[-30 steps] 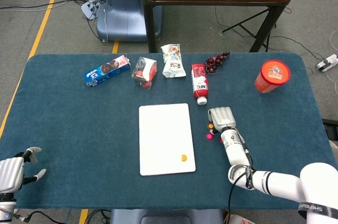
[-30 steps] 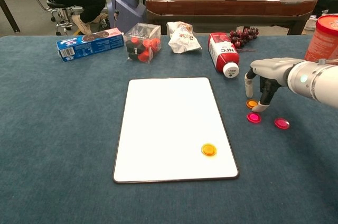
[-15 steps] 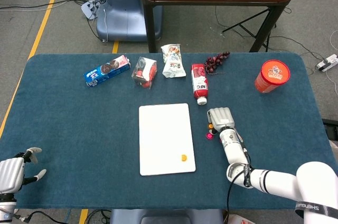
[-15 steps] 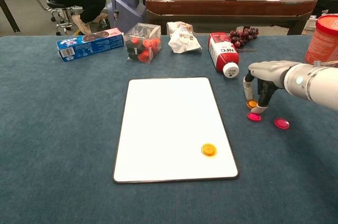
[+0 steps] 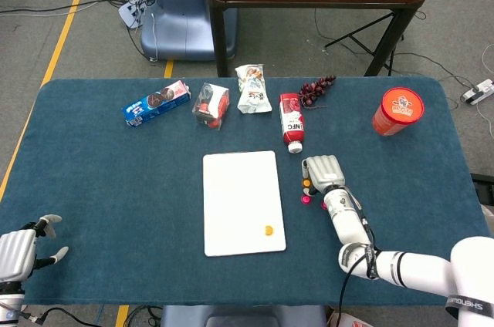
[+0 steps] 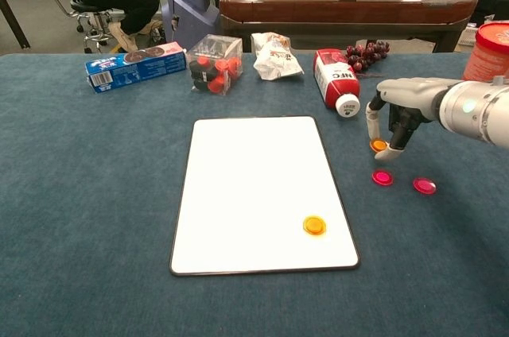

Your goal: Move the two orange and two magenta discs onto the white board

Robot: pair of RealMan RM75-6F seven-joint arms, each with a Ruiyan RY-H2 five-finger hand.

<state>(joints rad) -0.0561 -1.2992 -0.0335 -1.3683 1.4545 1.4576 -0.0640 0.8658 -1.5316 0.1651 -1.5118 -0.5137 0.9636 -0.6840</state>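
The right hand [image 6: 395,114] sat right of centre in the chest view, fingers pointing down, pinching an orange disc [image 6: 378,145] between the thumb and a finger, the disc lifted just clear of the blue cloth of the bench [image 6: 95,194]. In the head view the same hand [image 5: 324,173] showed as a pale grey block just right of the white board [image 5: 242,202], with the disc [image 5: 306,183] at its left edge.

Just below the hand in the chest view, two magenta discs lay flat on the cloth: one [image 6: 382,177] under the fingertips, the other [image 6: 424,186] a little to its right. Both were off the board, near its right edge.

The white board [image 6: 254,194] lay in the middle of the frame, and a second orange disc [image 6: 314,226] rested on its lower right part.

Along the upper part of the chest view, left to right, lay a blue biscuit box [image 6: 134,66], a clear box of red items [image 6: 215,63], a crumpled white packet [image 6: 274,55], a red and white carton [image 6: 336,81] on its side, dark grapes [image 6: 367,52], and a red tub [image 6: 485,55] at the right edge.

The left hand [image 5: 19,254] rested at the lower left corner of the head view, holding nothing, fingers slightly apart.
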